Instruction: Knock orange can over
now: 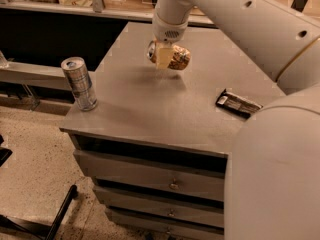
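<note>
Up over the tabletop point(150, 111), the gripper point(166, 48) has its fingers clamped on the orange can point(174, 58), tipped sideways off the surface; 1 silver can point(80, 84) stands near the left edge.

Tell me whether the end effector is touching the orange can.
Touching. Camera view: the end effector, above the table's middle, holds the orange can sideways.
</note>
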Motion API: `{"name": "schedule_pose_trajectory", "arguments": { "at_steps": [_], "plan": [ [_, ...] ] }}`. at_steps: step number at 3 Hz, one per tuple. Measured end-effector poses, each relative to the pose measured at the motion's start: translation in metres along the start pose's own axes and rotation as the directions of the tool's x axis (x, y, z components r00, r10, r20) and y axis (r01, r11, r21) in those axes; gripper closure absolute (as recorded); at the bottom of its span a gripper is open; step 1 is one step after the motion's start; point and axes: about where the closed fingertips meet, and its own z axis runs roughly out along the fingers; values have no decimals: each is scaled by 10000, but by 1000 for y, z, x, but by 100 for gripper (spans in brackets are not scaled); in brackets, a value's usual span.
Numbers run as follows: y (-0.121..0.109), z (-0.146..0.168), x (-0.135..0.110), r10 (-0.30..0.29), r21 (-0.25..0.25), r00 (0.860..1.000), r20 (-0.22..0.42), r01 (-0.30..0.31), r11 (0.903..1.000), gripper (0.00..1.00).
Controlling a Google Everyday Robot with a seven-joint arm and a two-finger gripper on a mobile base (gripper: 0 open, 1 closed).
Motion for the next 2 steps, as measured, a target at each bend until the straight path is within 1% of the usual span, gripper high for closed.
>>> {"name": "schedule_pose_trajectory", "arguments": {
  "at_steps": [1, 2],
  "plan": [
    [9, 10, 15, -502, -174, 9821, -1817, 478, 9987, 62],
    [22, 20, 39, -446, -1086, 9559, -2902, 134, 9940, 38]
  ]
}}
